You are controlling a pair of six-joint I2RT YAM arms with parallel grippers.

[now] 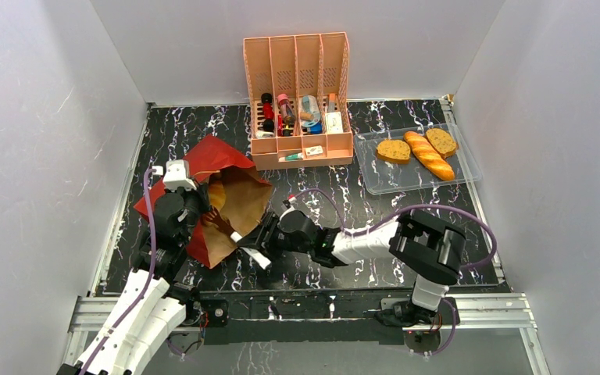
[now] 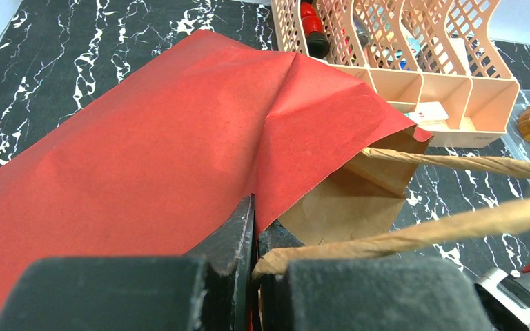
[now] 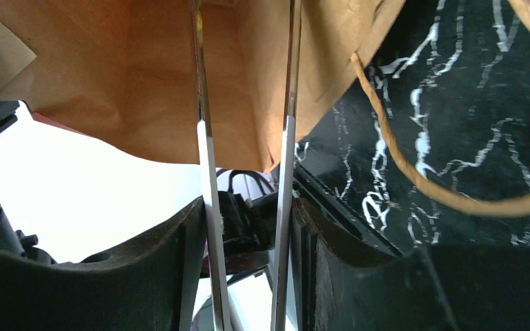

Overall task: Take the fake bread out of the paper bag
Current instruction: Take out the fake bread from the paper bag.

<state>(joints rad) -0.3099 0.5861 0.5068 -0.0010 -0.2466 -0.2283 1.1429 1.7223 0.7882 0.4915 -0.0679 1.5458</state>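
Top external | left fingers (image 2: 237, 231) pinching paper bag (image 1: 242, 199) handle | right fingers (image 3: 207, 165) holding tongs that reach into bag, arm stretched leftward

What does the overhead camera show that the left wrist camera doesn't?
Only overhead: the right tool, holding tongs at the mouth of the paper bag, and the baguette lying in the clear tray. Only left wrist: a close look at the left tool pinched shut on the bag's twisted handle. Both: the red bag lying on its side, with the pink organizer beyond it.
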